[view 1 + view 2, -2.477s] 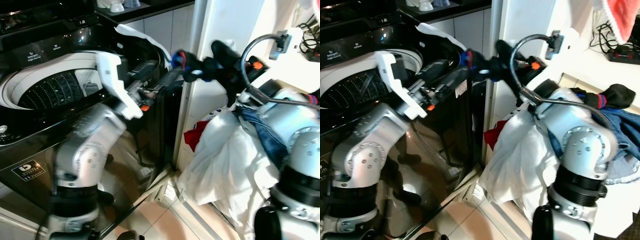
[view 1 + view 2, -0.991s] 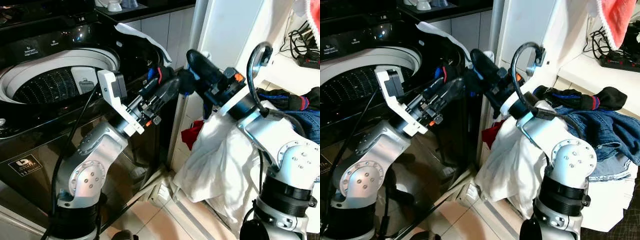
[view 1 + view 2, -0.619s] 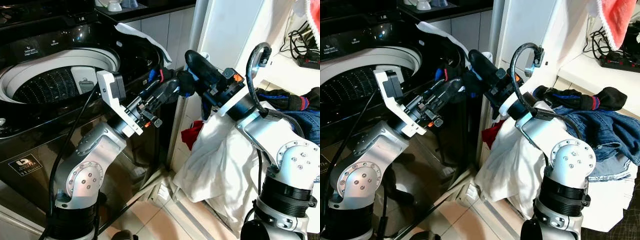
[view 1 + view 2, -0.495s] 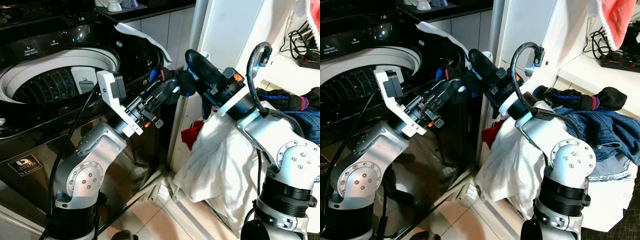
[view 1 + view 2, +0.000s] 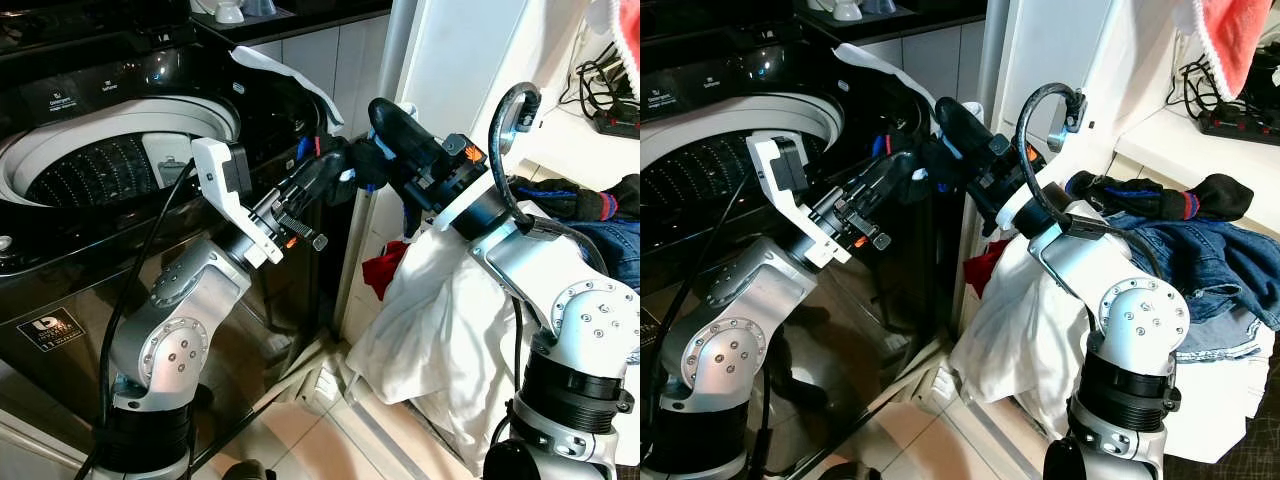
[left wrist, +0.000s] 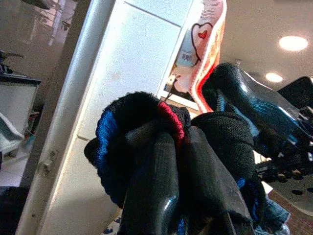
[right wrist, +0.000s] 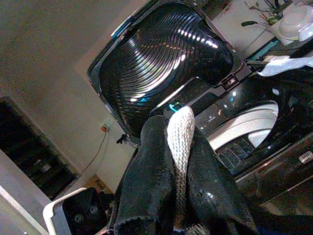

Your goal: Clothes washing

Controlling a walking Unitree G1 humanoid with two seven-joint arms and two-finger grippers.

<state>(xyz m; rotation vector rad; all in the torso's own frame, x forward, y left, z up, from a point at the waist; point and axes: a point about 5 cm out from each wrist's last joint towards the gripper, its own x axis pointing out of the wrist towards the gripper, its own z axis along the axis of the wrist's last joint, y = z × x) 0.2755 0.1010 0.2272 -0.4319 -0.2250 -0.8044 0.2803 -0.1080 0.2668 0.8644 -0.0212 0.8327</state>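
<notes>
Beside the open top-loading washing machine (image 5: 110, 165), we hold 1 dark sock (image 5: 345, 170) between our 2 grippers, just off the machine's right edge and not yet over the drum. Our left gripper (image 6: 183, 166) is clenched on the sock's blue-and-red cuff, and our right gripper (image 7: 178, 161) is clamped on a dark piece with a pale knitted strip. We judge the wash barely begun: the drum looks bare where we can see it, while a white garment (image 5: 440, 320), jeans (image 5: 1205, 265) and another dark sock (image 5: 1160, 195) wait on the shelf at our right. Our right wrist view alone shows the raised ribbed lid (image 7: 161, 63); our left wrist view alone shows the cuff's stripes up close.
</notes>
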